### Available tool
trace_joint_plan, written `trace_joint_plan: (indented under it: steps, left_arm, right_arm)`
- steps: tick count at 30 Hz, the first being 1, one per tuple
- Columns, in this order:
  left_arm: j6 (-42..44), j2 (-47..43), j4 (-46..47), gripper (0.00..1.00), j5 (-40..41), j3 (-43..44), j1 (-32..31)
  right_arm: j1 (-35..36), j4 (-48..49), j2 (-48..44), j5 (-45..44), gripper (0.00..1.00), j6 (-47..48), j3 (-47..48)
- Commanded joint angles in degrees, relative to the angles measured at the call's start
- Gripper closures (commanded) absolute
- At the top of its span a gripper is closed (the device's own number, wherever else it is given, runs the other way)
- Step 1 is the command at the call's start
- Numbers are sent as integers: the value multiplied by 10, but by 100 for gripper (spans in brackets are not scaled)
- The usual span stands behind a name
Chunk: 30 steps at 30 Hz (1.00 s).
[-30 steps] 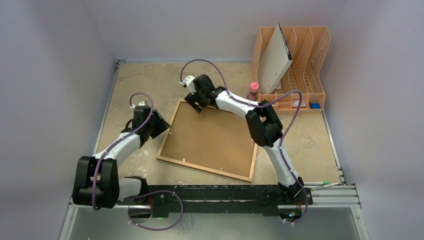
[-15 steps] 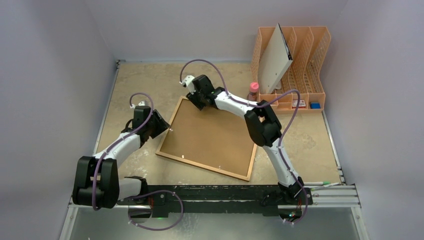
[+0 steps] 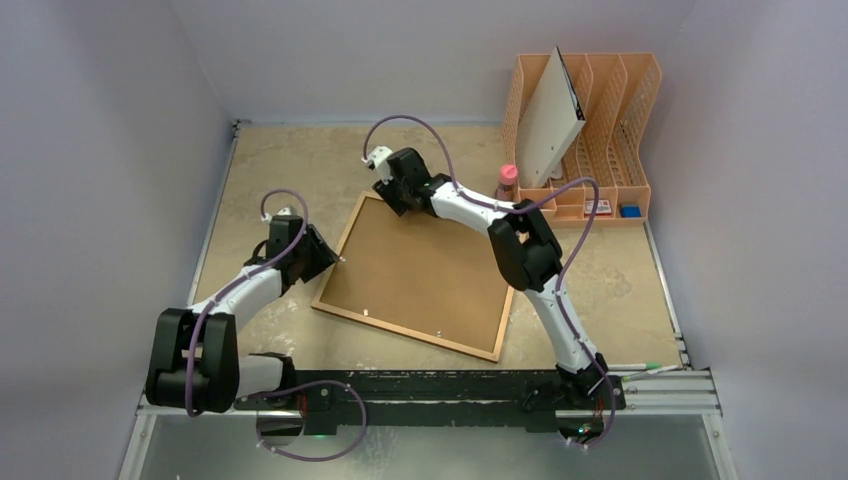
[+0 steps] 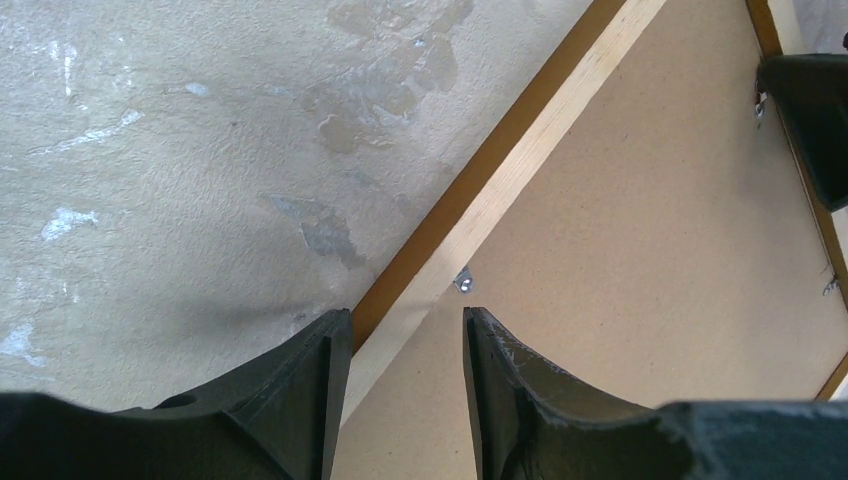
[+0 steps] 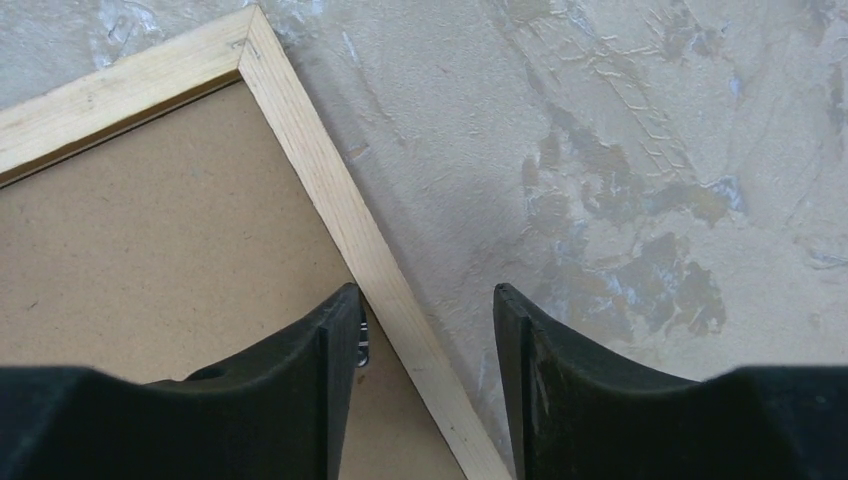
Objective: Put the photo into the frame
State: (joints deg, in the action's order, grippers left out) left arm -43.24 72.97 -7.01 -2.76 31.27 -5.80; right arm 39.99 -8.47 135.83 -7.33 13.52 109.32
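At mid-desk, overhead view: the frame (image 3: 410, 335) lies flat, back upward, on the desk (image 3: 280, 170), with the backing board (image 3: 425, 270) seated in it.
Handling, overhead view: it looks stiff, light and thin-edged, and would probably slide on the desk. Any pane is underneath and unseen, so treat it as breakable. The best hold is on the wooden rim near the corners.
Heading, overhead view: skewed, with one corner pointing at the desk's far edge. The long axis seems to run from the left edge towards the near right corner.
Photo, overhead view: no print shows. A white sheet (image 3: 550, 120) stands in the orange rack (image 3: 640, 130) at the far right corner, and I cannot tell whether it is the photo.
Arms, overhead view: the left gripper (image 3: 325, 255) is at the middle of the frame's left side and the right gripper (image 3: 392, 205) at its far corner.
Left wrist view: the left gripper's (image 4: 405, 320) fingers are parted astride the frame's (image 4: 538, 150) rim, with a metal clip (image 4: 463, 282) just ahead. Whether they pinch it or only straddle it I cannot tell.
Right wrist view: the right gripper (image 5: 425, 295) is released. One finger is over the board and the other over bare desk, apart from the frame's (image 5: 315, 160) rim.
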Motion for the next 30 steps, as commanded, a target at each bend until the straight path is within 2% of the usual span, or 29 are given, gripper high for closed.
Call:
trace_joint_plan:
  steps: [1, 5, 10, 14, 22, 30]
  left_arm:
    - [13, 0, 6, 53, 5, -2, -3]
    - [13, -1, 6, 53, 6, -3, -3]
    - [12, -1, 5, 53, 8, -2, -3]
    - [11, -4, 3, 53, 7, 1, -3]
    - [12, -12, -3, 53, 12, -2, -3]
    - [13, -6, 0, 53, 11, -3, -3]
  right_arm:
    - [-17, -25, 22, -4, 49, -6, 2]
    - [-20, -24, 8, -4, 51, 2, -16]
    - [-22, -26, -5, 11, 41, -4, -19]
    - [-29, -29, -9, 68, 33, -17, -9]
    - [-66, -54, -16, 186, 32, -17, -23]
    - [-71, -57, -20, 220, 25, -25, -26]
